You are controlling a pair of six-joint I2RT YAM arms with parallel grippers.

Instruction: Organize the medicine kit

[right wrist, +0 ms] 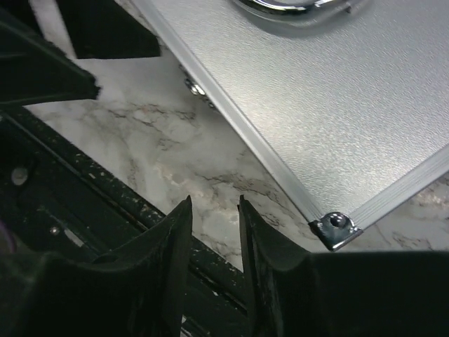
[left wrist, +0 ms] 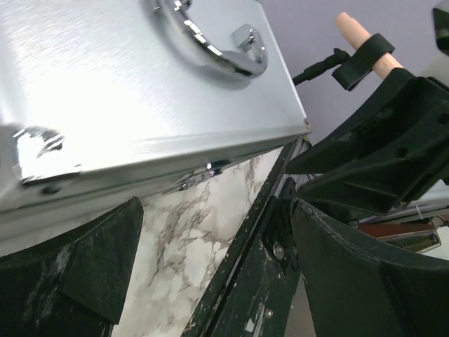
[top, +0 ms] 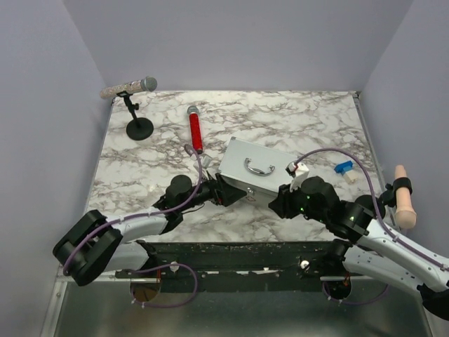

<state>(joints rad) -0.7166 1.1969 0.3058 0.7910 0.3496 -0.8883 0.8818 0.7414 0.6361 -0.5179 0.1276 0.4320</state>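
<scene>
The medicine kit [top: 256,168], a grey metal box with a curved silver handle [top: 259,167], lies with its lid down in the middle of the marble table. My left gripper [top: 226,191] sits at the kit's near left edge. In the left wrist view it is open [left wrist: 217,270], fingers wide apart with only marble between them, and the kit [left wrist: 140,105] is just above. My right gripper [top: 279,202] is at the kit's near right corner. In the right wrist view its jaws [right wrist: 214,205] stand a little apart with nothing between them, beside the kit [right wrist: 337,91].
A red pen-like item [top: 195,130] lies behind the kit. A round black stand [top: 139,128] carries a microphone-shaped item [top: 129,88] at the back left. A small blue and white item [top: 344,168] lies to the right, and a peach cylinder [top: 404,200] stands in a black holder at the table's right edge.
</scene>
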